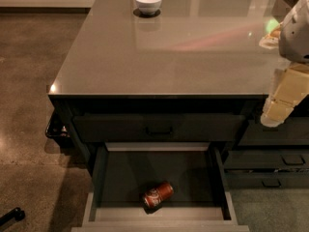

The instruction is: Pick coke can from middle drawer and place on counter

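The coke can point(158, 194) lies on its side on the dark bottom of the open middle drawer point(99, 180), near the drawer's front edge and about midway across. The glossy counter point(169, 52) tops the dark cabinet above it. My gripper point(282, 100) hangs at the right edge of the view, over the counter's front right corner, well above and to the right of the can. It holds nothing that I can see.
A white bowl point(148, 2) stands at the back of the counter. A closed drawer front with a black bar handle point(159, 128) is above the open drawer. Narrower handled drawers point(270, 166) are at the right. Brown floor lies to the left.
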You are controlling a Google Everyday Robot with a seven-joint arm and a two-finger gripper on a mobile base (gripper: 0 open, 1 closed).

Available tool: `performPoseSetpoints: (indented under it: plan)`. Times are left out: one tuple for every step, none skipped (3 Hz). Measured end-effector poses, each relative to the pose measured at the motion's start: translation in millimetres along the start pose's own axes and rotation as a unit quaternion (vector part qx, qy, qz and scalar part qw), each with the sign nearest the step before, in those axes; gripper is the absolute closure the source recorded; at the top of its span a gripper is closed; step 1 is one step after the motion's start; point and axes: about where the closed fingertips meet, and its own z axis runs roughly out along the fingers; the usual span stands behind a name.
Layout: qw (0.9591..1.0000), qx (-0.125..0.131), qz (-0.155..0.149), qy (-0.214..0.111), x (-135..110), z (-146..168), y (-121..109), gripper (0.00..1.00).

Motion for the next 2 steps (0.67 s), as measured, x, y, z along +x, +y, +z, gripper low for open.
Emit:
performPoseSetpoints:
  plan:
    - [1.0, 0.0, 0.0, 0.0, 0, 0, 0, 0.0]
    - [0.9996, -0.02, -0.005, -0.02, -2, 38, 13, 0.0]
